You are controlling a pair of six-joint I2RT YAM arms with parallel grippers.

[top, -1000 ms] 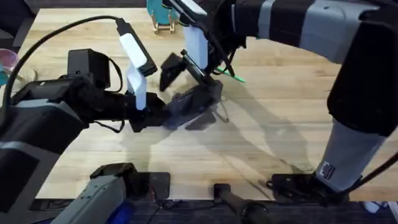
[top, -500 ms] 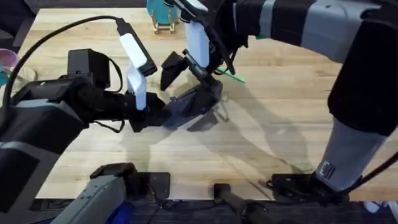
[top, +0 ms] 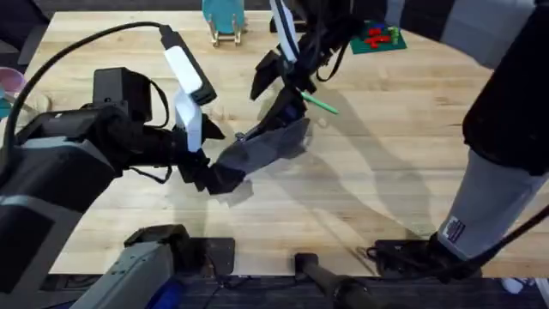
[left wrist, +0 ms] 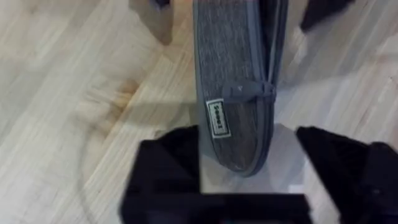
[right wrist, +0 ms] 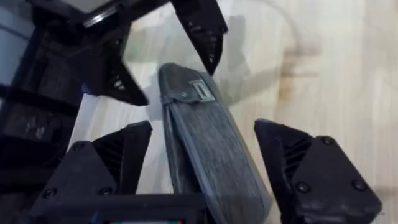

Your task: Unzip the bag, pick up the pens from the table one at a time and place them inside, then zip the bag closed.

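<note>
One bag (top: 257, 152): grey pouch on counter (top: 377, 172), unzipped.
Pens: one green (top: 321, 104), just past bag's far end.
Left gripper (left wrist: 249, 168): spread wide, straddling bag's near end.
Right gripper (right wrist: 202, 155): released, fingers flanking bag.
Counter: light wood planks.

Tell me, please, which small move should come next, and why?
Probably the right gripper should go to pick up the green pen: in both wrist views the grippers straddle the bag's ends with gaps, and its zipper looks open, so it is ready for the pens.

small label on bag (left wrist: 231, 118), print unreadable
</note>
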